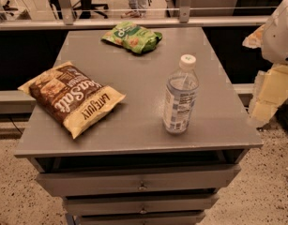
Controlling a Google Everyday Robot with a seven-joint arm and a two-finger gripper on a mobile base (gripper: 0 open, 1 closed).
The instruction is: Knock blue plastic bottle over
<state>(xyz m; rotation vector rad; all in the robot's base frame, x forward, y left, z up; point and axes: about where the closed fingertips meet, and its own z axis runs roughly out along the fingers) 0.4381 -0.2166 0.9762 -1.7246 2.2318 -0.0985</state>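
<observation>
The blue plastic bottle [180, 95] stands upright on the grey cabinet top [139, 74], near its front right corner. It is clear and bluish, with a white cap and a white-blue label. My gripper [271, 93] shows as pale yellowish shapes at the right edge, beyond the cabinet's right side and apart from the bottle. The white arm housing [280, 31] is above it.
A brown chip bag [71, 97] lies flat at the front left of the top. A green snack bag [132, 36] lies at the back middle. Drawers [139, 184] are below the top. A railing and glass partition [134, 20] run behind.
</observation>
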